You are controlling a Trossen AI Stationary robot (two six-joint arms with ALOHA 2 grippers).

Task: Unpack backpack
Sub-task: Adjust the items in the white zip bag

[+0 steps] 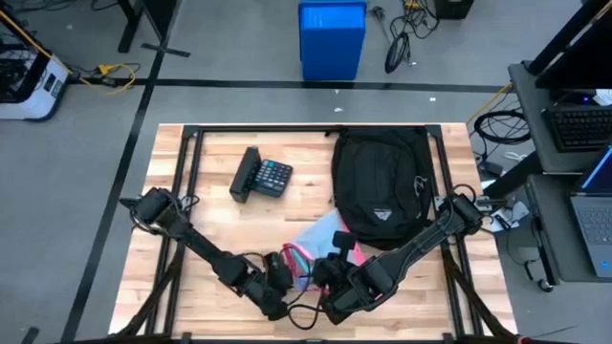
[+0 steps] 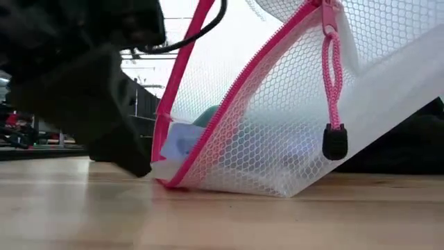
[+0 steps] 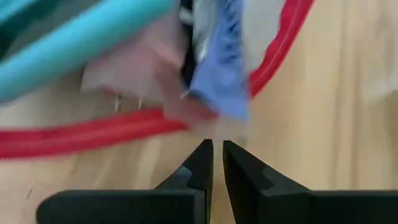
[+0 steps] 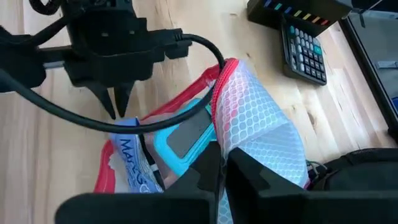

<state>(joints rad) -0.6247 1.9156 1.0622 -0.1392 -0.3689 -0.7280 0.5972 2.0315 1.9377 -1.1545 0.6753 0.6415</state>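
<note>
Overhead, table-level and wrist cameras share the mesh pouch [image 2: 277, 139].

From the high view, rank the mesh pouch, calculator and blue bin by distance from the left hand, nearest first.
1. Mesh pouch: right beside the left hand, near the table's front edge.
2. Calculator: farther back on the table, left of the backpack.
3. Blue bin: off the table, on the floor beyond its far edge.

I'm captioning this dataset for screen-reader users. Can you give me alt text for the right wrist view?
The right gripper is shut on a white mesh pouch with a pink zipper, which rests on the wooden table. The left gripper points down at its open mouth, where a teal item and a printed packet show. A black calculator lies beyond.
</note>
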